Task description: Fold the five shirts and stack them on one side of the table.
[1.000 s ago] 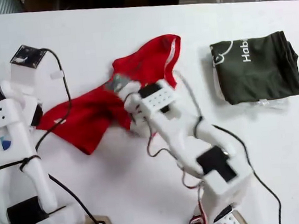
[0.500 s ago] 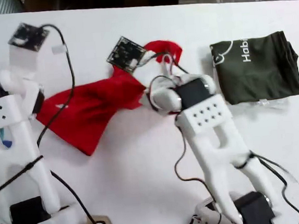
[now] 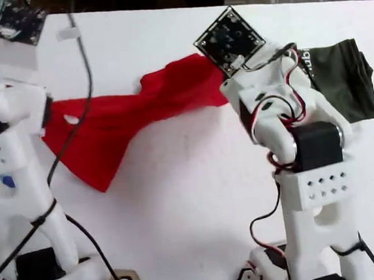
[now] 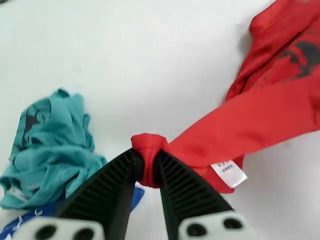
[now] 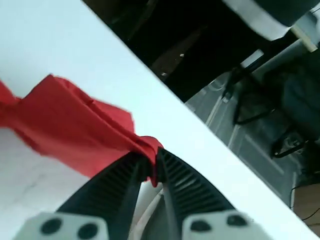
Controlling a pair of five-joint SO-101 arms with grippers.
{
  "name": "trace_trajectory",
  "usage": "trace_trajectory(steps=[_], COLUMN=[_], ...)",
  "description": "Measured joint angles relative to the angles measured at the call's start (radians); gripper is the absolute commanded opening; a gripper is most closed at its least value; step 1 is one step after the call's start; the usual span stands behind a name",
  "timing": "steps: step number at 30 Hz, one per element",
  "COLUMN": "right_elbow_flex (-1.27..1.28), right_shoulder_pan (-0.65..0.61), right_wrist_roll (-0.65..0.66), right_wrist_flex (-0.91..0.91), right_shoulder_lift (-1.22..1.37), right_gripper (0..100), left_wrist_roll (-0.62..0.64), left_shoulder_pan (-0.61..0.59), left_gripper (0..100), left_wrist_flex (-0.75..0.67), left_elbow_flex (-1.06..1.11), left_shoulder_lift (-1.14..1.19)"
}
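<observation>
Spanning the white table in the high view, the red cotton shirt runs as a twisted band from about 9 o'clock up toward 1 o'clock, with a loose flap hanging toward 7 o'clock. At its 9 o'clock end the left gripper has its black ribbed jaws pressed onto a small bunched knot of red cloth, and a white sewn-in label shows just beside that pinch. At the other end the right gripper pinches a corner of the same shirt between its nearly closed jaws, near the table's far edge. A folded dark green shirt with white print lies at 2 o'clock, partly behind the right arm. A crumpled teal shirt lies on the table near the left gripper, apart from the red cloth.
</observation>
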Motion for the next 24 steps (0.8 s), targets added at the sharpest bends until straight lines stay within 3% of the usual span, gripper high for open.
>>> trace_trajectory(steps=[5, 24], right_elbow_flex=[-0.002, -0.002], right_shoulder_pan=[0.006, 0.072], right_wrist_roll=[0.002, 0.002], right_wrist_flex=[-0.091, -0.230], right_shoulder_lift=[-0.054, -0.319], right_gripper=[1.8, 1.8], left_wrist_roll=[0.031, 0.198], left_shoulder_pan=[0.046, -0.015], left_gripper=[3, 3], left_wrist_flex=[0.009, 0.009], left_elbow_flex=[-0.123, -0.319], left_shoulder_lift=[0.000, -0.021])
